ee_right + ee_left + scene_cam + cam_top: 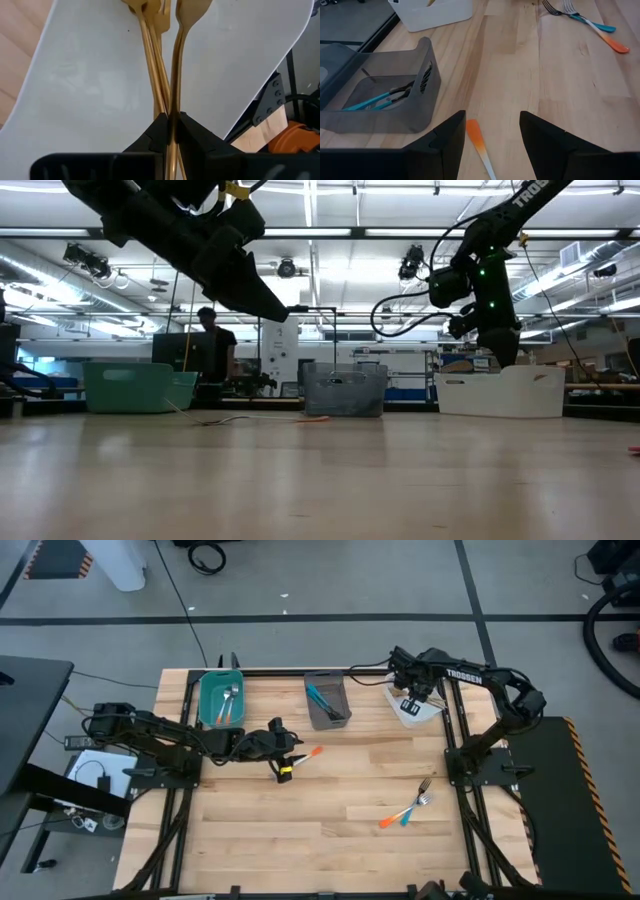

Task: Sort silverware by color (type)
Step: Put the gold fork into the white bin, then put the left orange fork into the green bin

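Note:
An orange-handled fork [310,754] lies flat on the wooden table at centre; it also shows in the left wrist view [476,140]. My left gripper [284,760] hangs above it, open, one finger on either side of the handle's end, clear of it [490,150]. My right gripper [412,695] is over the white bin [425,712] at the far right, shut on a golden fork [173,75]. Other golden forks [150,55] lie in that bin. My right gripper pinches the golden fork's slim handle [173,102] between its two fingers, and the handle runs on behind them. The fingers point down into the white bin and lie across the fork. The fork is roughly level at their tips, its head [192,12] out ahead of them, above the other forks.
A teal bin [207,700] holding orange-handled forks stands at the far left, and a grey bin [318,705] holding blue-handled forks at the far centre. An orange-handled fork [392,820] and a blue-handled fork [412,812] lie crossed on the table's right. A person stands beyond the table [212,345].

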Tool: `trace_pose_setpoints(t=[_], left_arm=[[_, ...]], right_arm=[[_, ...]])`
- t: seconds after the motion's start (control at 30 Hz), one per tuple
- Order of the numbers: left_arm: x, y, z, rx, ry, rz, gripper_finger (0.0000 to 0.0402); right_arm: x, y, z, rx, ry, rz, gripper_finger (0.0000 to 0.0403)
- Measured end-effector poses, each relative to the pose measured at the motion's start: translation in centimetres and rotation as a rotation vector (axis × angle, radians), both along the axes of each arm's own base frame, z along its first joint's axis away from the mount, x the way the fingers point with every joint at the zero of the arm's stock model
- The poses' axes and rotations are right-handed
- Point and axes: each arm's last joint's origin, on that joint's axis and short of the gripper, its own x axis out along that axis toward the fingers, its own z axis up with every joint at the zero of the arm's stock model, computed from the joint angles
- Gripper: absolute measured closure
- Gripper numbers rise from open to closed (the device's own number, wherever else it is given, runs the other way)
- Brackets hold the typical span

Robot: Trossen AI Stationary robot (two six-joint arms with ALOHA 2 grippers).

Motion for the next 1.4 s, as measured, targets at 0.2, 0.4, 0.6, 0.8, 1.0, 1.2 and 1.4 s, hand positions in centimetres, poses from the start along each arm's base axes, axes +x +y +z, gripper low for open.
trace_pose_setpoints(t=[0.2, 0.4, 0.6, 0.8, 1.0, 1.2, 1.4], left_arm=[[0.0, 0.0, 0.0, 0.0, 0.0, 0.0, 0.0205], [0.0, 0.0, 0.0, 0.0, 0.001, 0.0, 0.0205], [0.0, 0.0, 0.0, 0.0, 0.001, 0.0, 0.0205], [-0.2, -0.1, -0.4, -0.042, 0.039, -0.019, 0.0205], [-0.6, -0.2, -1.0, -0.088, 0.103, -0.017, 0.0205], [-0.9, -0.2, -1.3, -0.122, 0.142, 0.009, 0.0205], [-0.9, -0.2, -1.4, -0.155, 0.143, 0.024, 0.0205]], right_arm=[[0.1, -0.2, 0.0, -0.012, -0.021, -0.006, 0.0348], [0.1, -0.2, 0.0, -0.019, -0.019, -0.007, 0.031], [0.1, -0.3, 0.5, -0.027, -0.011, -0.035, 0.0284], [0.8, -0.1, 2.5, -0.043, -0.04, -0.08, 0.0281], [2.4, 0.5, 4.0, -0.036, -0.128, -0.064, 0.0282], [4.1, 1.7, 4.9, -0.059, -0.189, -0.061, 0.0282], [5.8, 3.4, 5.1, -0.051, -0.237, -0.015, 0.0282]])
